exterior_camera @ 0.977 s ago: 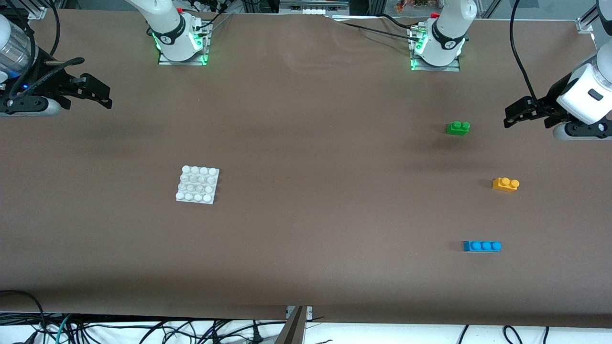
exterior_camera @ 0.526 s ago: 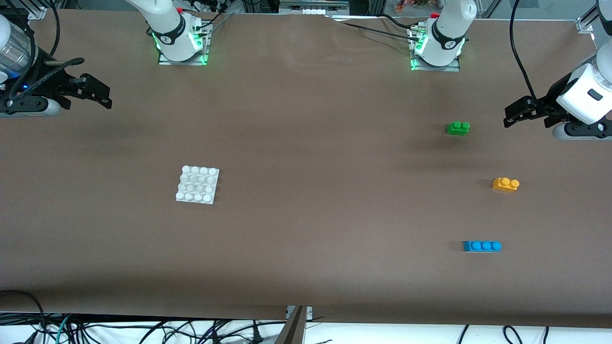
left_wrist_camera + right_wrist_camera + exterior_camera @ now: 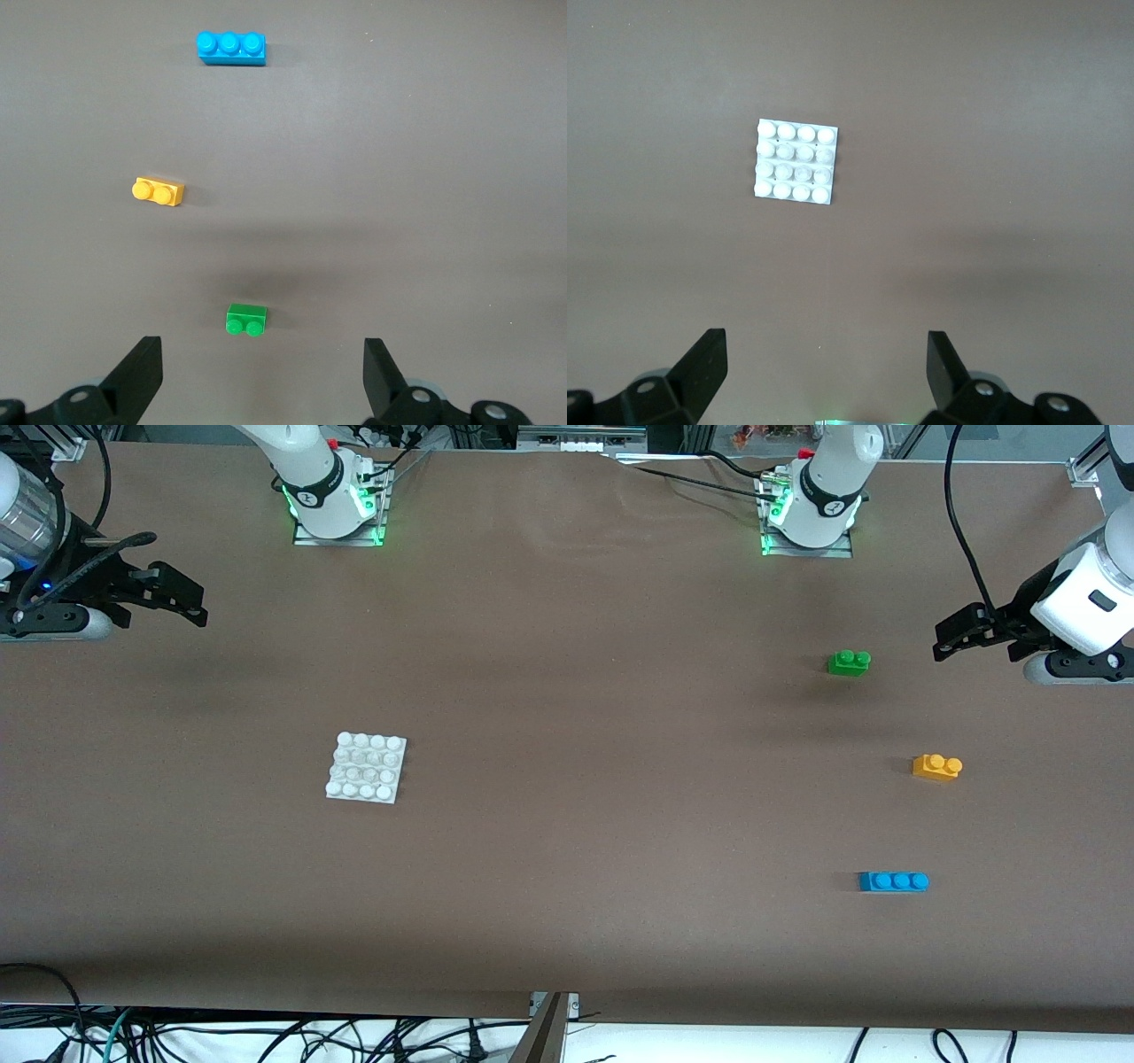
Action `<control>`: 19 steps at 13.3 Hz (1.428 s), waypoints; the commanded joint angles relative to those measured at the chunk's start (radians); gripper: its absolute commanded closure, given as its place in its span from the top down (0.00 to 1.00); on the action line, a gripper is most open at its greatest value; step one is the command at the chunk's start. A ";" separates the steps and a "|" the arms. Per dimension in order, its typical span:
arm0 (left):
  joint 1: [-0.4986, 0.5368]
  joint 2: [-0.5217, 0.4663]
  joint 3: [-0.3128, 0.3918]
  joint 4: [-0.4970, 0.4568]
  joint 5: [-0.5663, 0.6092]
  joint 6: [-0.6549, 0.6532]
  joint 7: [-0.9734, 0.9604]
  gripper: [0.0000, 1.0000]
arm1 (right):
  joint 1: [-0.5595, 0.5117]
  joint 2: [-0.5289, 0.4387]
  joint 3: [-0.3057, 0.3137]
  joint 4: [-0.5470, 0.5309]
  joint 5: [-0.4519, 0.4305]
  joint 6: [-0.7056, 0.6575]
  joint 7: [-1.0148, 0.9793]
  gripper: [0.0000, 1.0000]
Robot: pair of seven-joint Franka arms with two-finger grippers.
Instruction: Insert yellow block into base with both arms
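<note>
The yellow block [image 3: 936, 766] lies on the brown table toward the left arm's end; it also shows in the left wrist view [image 3: 159, 191]. The white studded base [image 3: 367, 767] lies toward the right arm's end and shows in the right wrist view [image 3: 795, 161]. My left gripper [image 3: 955, 634] hangs open and empty in the air at its end of the table, beside the green brick [image 3: 849, 662]. In its wrist view the left gripper [image 3: 263, 376] has wide-apart jaws. My right gripper [image 3: 182, 599] is open and empty, high at the other end, its jaws wide in the right wrist view [image 3: 827, 367].
A green two-stud brick [image 3: 245, 320] lies farther from the front camera than the yellow block. A blue three-stud brick [image 3: 893, 881] lies nearer to it, also in the left wrist view [image 3: 230, 48]. Both arm bases [image 3: 335, 505] stand along the table's back edge.
</note>
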State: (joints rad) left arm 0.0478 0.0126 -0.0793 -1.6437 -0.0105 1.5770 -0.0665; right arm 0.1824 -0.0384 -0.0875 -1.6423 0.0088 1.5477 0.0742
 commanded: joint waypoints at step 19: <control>0.004 0.012 -0.002 0.035 0.004 -0.031 0.002 1.00 | -0.011 0.018 0.005 0.018 0.008 -0.001 0.007 0.99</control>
State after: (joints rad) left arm 0.0478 0.0126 -0.0791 -1.6435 -0.0105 1.5729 -0.0665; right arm 0.1822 -0.0303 -0.0875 -1.6423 0.0088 1.5491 0.0744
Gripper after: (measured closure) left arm 0.000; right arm 0.000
